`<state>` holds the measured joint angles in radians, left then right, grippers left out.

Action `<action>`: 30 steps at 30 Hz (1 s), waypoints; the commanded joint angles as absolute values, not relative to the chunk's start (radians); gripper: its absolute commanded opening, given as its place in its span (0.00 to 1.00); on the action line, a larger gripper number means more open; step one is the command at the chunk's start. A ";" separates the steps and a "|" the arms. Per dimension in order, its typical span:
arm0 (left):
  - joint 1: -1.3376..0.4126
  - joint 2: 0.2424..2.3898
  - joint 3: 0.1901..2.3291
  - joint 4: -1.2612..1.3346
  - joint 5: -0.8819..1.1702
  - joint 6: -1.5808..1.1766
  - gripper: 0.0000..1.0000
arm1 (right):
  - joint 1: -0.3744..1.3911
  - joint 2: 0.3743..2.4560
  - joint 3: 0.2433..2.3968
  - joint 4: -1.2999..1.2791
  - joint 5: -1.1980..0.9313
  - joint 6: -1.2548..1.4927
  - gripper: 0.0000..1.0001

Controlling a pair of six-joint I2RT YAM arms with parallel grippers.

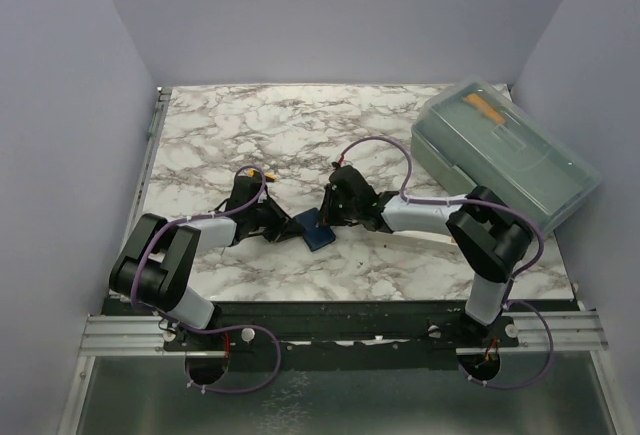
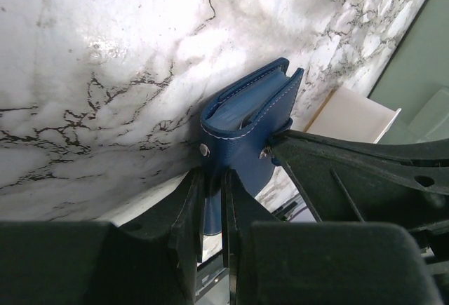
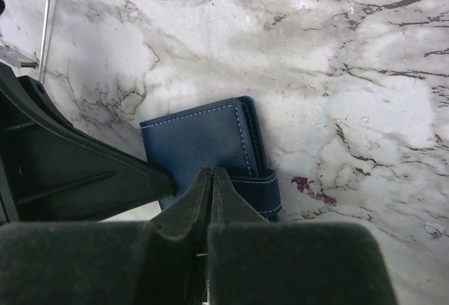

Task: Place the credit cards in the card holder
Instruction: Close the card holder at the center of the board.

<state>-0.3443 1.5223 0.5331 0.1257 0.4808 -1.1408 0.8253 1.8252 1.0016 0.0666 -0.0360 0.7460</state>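
The wallet (image 1: 318, 227) lies on the marble table (image 1: 400, 135), near the front edge and in the middle, between the two grippers. It is folded, and in the left wrist view its open edge points away from the camera. A pale blue-grey layer (image 2: 242, 114) shows inside the fold; I cannot tell if this is a card.

The left gripper (image 2: 212, 182) has its jaws narrow, and they pinch the near edge of the wallet. The right gripper (image 3: 212, 173) has its jaws fully closed with the thin strap of the wallet between them. Its tip touches the wallet at the strap (image 3: 261, 191).

A white tray (image 2: 354, 116) stands behind the wallet. A grey-green box (image 1: 505, 150) sits at the far right corner of the table.
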 commanded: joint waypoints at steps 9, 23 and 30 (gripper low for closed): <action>-0.346 1.504 0.535 0.154 0.481 -1.148 0.09 | 0.938 1.890 0.960 -0.100 0.132 0.707 0.00; -0.346 1.502 0.529 0.152 0.480 -1.140 0.09 | 0.902 1.814 0.804 0.071 -0.084 0.675 0.00; -0.345 1.508 0.534 0.152 0.480 -1.142 0.08 | 0.890 1.837 0.805 0.146 -0.181 0.664 0.00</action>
